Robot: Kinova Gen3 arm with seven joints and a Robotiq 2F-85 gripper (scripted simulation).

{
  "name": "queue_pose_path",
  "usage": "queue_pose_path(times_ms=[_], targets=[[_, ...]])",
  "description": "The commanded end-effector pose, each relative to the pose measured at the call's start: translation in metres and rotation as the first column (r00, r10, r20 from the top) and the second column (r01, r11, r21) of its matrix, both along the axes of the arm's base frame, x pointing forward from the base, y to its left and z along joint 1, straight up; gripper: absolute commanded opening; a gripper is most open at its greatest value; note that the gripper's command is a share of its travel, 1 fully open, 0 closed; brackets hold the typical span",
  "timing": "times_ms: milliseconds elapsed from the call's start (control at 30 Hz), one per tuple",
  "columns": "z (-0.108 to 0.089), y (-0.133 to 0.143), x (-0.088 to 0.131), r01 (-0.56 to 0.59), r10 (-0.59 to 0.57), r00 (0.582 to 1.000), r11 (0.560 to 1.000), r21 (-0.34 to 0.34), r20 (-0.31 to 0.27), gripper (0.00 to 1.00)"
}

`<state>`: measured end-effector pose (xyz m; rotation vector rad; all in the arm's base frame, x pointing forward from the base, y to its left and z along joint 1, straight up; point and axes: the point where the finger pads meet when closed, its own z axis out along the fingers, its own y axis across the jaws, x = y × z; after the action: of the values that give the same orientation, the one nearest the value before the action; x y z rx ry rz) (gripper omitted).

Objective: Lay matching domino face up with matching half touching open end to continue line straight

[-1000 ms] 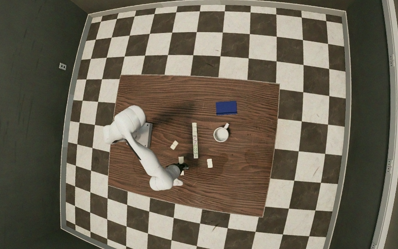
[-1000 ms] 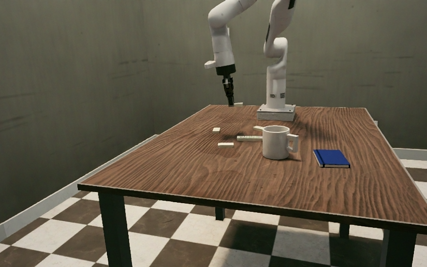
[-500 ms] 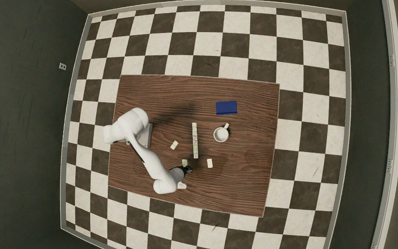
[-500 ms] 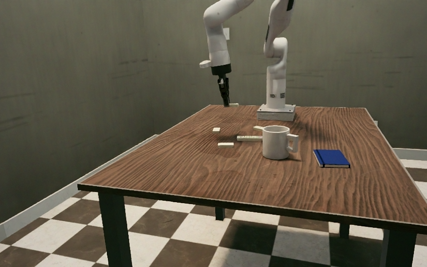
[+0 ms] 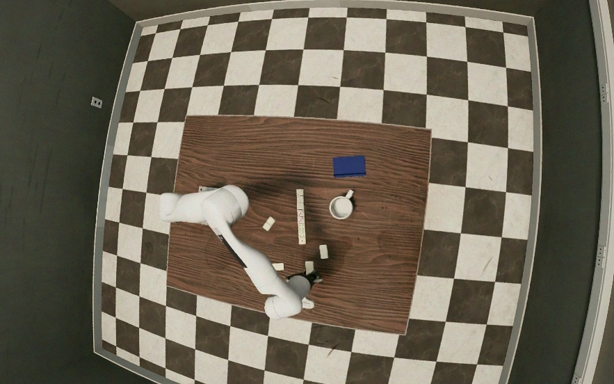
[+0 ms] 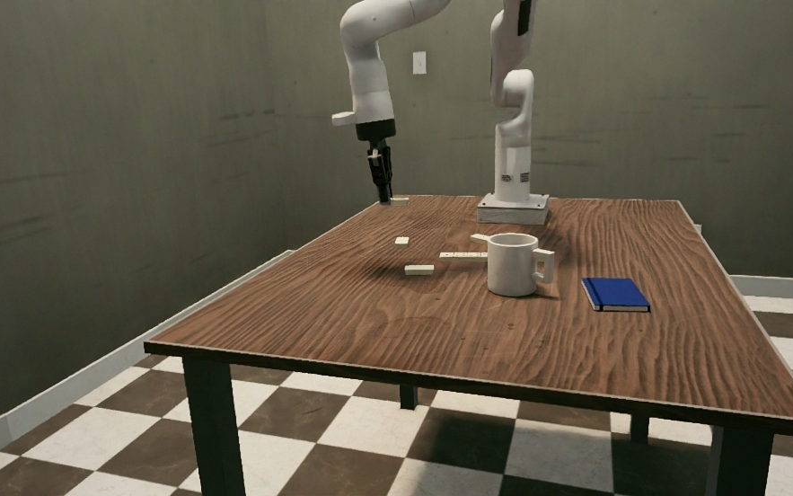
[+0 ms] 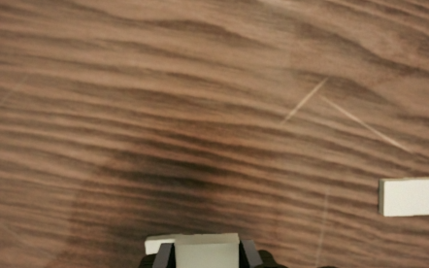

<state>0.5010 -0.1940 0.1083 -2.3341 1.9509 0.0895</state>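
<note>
Nearest me on the table (image 6: 338, 345) is the blue notebook (image 6: 618, 294), right side. Next the white mug (image 6: 513, 263). Just left of it is the face-up line of dominoes (image 6: 462, 255), with a loose blank domino (image 6: 418, 269) close to its left end. Another blank one (image 6: 401, 241) lies farther back, left. One more (image 6: 479, 237) sits behind the mug. Far left edge: the gripper (image 6: 382, 196) points straight down, above the table, pinching a domino (image 7: 207, 250) by its edges. I can't tell its pips. Arm base (image 6: 541, 218) at far side.
</note>
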Motion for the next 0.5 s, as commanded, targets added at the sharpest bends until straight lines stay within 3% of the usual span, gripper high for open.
queue_pose_path(times_ms=[0,233,467], targets=[[0.000,-0.015,0.035,0.000,0.000,1.000,1.000,0.007,-0.010,0.32],[-0.004,-0.029,0.076,-0.007,0.007,1.000,1.000,0.017,-0.022,0.32],[-0.007,-0.034,0.090,-0.011,0.012,0.999,1.000,0.024,-0.031,0.32]])
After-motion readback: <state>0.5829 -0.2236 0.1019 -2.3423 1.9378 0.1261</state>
